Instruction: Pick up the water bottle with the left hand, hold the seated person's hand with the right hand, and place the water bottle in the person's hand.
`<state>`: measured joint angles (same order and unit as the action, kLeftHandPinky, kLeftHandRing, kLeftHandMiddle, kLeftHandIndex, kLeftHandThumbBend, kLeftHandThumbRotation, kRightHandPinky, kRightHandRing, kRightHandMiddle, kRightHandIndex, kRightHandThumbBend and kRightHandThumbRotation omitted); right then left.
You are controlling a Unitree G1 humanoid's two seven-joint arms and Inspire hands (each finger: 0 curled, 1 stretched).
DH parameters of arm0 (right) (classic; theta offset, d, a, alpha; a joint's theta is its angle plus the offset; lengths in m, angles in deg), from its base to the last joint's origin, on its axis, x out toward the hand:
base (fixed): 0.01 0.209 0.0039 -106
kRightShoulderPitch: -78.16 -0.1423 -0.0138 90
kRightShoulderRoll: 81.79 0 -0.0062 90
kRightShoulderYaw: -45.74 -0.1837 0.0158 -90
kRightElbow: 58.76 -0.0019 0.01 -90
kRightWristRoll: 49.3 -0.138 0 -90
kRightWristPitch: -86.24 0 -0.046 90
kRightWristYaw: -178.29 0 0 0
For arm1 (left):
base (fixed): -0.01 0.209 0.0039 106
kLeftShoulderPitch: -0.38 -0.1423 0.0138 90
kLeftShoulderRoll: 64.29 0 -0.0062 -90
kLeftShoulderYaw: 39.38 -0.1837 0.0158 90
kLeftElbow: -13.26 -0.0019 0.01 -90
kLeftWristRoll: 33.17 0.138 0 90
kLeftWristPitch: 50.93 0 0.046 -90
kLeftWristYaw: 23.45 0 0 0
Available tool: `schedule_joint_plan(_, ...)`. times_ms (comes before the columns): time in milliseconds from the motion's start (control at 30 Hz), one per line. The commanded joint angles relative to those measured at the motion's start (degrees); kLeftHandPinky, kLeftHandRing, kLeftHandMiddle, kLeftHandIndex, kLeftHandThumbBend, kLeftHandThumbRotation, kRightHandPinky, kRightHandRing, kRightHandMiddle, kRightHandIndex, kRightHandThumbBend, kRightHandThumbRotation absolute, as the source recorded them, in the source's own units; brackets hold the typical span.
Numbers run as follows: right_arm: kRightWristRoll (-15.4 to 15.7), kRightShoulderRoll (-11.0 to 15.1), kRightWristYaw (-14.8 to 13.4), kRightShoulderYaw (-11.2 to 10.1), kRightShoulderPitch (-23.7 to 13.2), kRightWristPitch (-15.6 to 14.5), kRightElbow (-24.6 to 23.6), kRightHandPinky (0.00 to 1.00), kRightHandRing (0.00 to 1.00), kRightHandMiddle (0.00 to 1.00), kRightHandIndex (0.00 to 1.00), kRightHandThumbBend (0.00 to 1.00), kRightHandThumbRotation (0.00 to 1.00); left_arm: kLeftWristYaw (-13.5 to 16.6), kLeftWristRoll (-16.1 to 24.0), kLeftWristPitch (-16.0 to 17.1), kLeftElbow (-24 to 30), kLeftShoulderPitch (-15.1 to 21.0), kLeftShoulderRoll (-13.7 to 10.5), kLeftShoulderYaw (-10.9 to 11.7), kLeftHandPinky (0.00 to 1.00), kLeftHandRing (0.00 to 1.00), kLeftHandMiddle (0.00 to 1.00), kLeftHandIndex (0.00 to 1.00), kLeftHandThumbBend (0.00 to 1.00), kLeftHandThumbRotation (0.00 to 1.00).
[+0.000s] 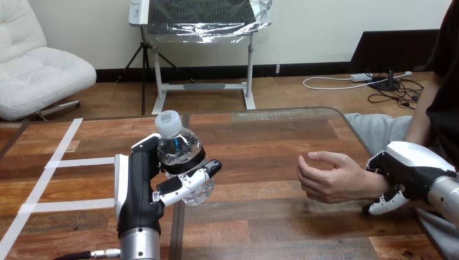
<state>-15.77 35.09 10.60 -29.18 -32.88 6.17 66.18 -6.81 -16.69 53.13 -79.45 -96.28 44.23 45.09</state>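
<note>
A clear water bottle [180, 157] with a white cap stands upright in my left hand [142, 181], whose fingers and thumb curl round its body, lifted above the table at centre left. The person's hand [327, 177] hovers thumb up with loosely curled fingers over the table's right part, apart from the bottle. My right hand [407, 169] sits at the person's wrist [379, 187], with its fingers curled round it from above and below.
The wooden table [260, 135] carries white tape lines [59, 162] on its left part. Its far edge runs just beyond the bottle, and its right edge lies under the person's forearm.
</note>
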Motion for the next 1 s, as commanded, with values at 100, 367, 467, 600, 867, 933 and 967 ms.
schedule_joint_plan(100,-1.0,1.6,-1.2,-2.8,-1.0,0.0,-5.2,0.49,0.51,0.55,0.55,0.77,0.00,0.6,0.8,0.4,2.2,4.2,0.2,0.2,0.37,0.41,0.45,0.44,0.72,0.00)
schedule_joint_plan(367,-1.4,2.0,-1.2,-3.9,-0.3,0.3,-7.3,0.46,0.48,0.53,0.54,0.78,0.00,0.4,0.7,0.1,2.1,4.5,0.3,0.1,0.37,0.41,0.45,0.44,0.72,0.00)
schedule_joint_plan(467,-1.2,2.1,-0.8,-4.1,-0.1,-0.2,-8.3,0.45,0.48,0.53,0.53,0.78,0.00,0.3,0.5,0.6,1.8,4.7,0.2,0.1,0.37,0.41,0.45,0.44,0.72,0.00)
schedule_joint_plan(600,-1.0,2.2,-0.4,-4.5,0.2,-0.5,-9.6,0.44,0.47,0.52,0.53,0.78,0.00,0.3,0.4,1.5,1.2,5.1,0.1,0.0,0.36,0.41,0.45,0.44,0.72,0.00)
schedule_joint_plan(867,-1.2,2.1,0.6,-5.1,0.5,-1.8,-11.3,0.46,0.48,0.53,0.53,0.78,0.00,0.1,0.2,1.9,0.6,5.5,-0.1,0.0,0.36,0.41,0.45,0.43,0.72,0.00)
schedule_joint_plan(933,-1.3,1.9,1.1,-5.3,0.6,-2.5,-11.8,0.46,0.48,0.53,0.53,0.77,0.00,0.1,0.2,1.8,0.6,5.6,0.0,0.0,0.36,0.41,0.45,0.43,0.73,0.00)
schedule_joint_plan(967,-1.2,1.8,1.2,-5.3,0.7,-2.9,-12.2,0.46,0.48,0.53,0.53,0.77,0.00,0.1,0.2,1.8,0.6,5.6,0.0,0.0,0.36,0.41,0.45,0.43,0.73,0.00)
